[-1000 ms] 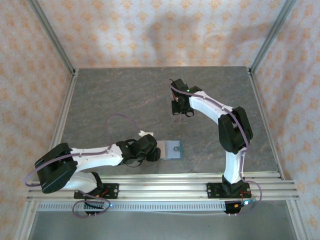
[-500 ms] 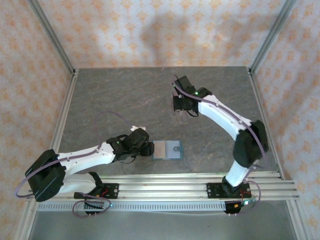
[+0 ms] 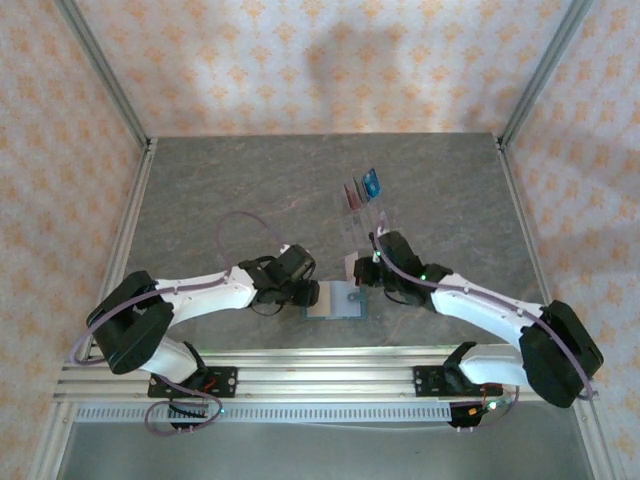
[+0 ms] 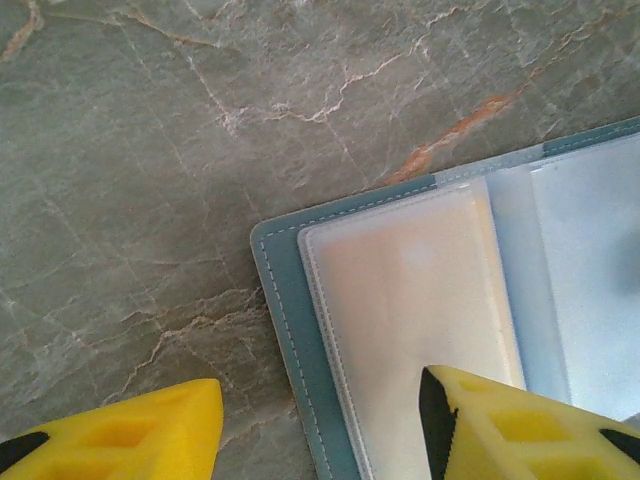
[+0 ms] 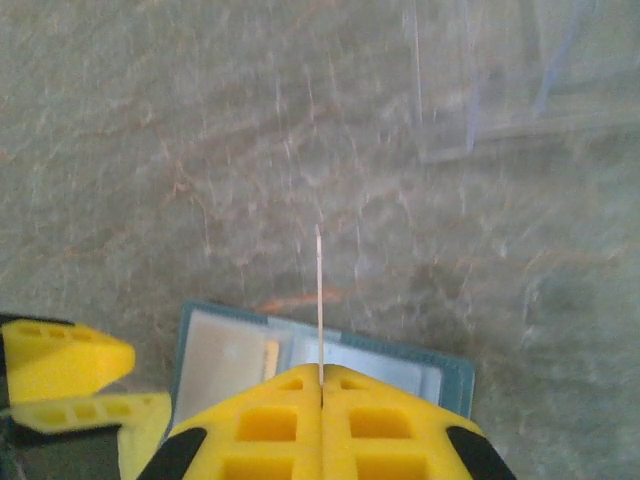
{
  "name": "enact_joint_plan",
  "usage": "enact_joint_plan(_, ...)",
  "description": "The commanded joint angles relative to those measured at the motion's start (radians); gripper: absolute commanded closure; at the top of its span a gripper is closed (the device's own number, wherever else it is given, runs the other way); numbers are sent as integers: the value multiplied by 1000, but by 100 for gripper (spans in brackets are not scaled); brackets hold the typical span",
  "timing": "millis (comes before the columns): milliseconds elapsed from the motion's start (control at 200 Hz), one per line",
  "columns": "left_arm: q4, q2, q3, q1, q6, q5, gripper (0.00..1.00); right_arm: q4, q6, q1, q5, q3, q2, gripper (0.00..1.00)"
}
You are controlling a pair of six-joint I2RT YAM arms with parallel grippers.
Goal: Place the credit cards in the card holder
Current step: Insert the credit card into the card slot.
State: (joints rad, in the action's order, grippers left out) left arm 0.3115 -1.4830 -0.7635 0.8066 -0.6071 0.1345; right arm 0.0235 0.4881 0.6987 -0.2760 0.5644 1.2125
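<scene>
Card holder [image 3: 335, 300] lies open, low centre of my top view. Right gripper [image 5: 320, 382] above it pinches a thin card [image 5: 319, 290] edge-on, colour unclear. Left gripper [image 4: 320, 400] is half apart, straddling the holder's left edge, gripping nothing. Other cards [image 3: 362, 188] stand in a clear rack [image 3: 368, 222], upper centre.

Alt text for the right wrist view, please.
The right gripper, shut on a thin card seen edge-on, is poised over the open teal card holder. The left gripper sits at lower left, beside the holder.
</scene>
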Motion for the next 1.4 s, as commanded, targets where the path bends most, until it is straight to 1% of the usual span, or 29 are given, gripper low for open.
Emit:
enact_joint_plan(0,39,-29,-28,-4,36,-2,45,-331,131,13,-65,-101,-23,100)
enact_joint_plan(115,44,-75,-39,-4,42,-2,46,-470,179,18,-92,-169,-13,100)
enact_joint_plan(375,19,-80,-1,-4,14,-1,48,-580,215,22,-116,-224,41,100)
enact_joint_plan(530,5,-74,26,-2,-3,0,51,-607,215,24,-113,-235,73,100)
enact_joint_plan(756,-13,-59,56,1,-18,1,52,-654,223,25,-111,-247,122,100)
enact_joint_plan(1211,-21,-58,59,6,-20,1,52,-736,244,52,-97,-241,237,100)
enact_joint_plan(1396,-24,-59,60,7,-22,1,52,-764,257,53,-95,-255,254,100)
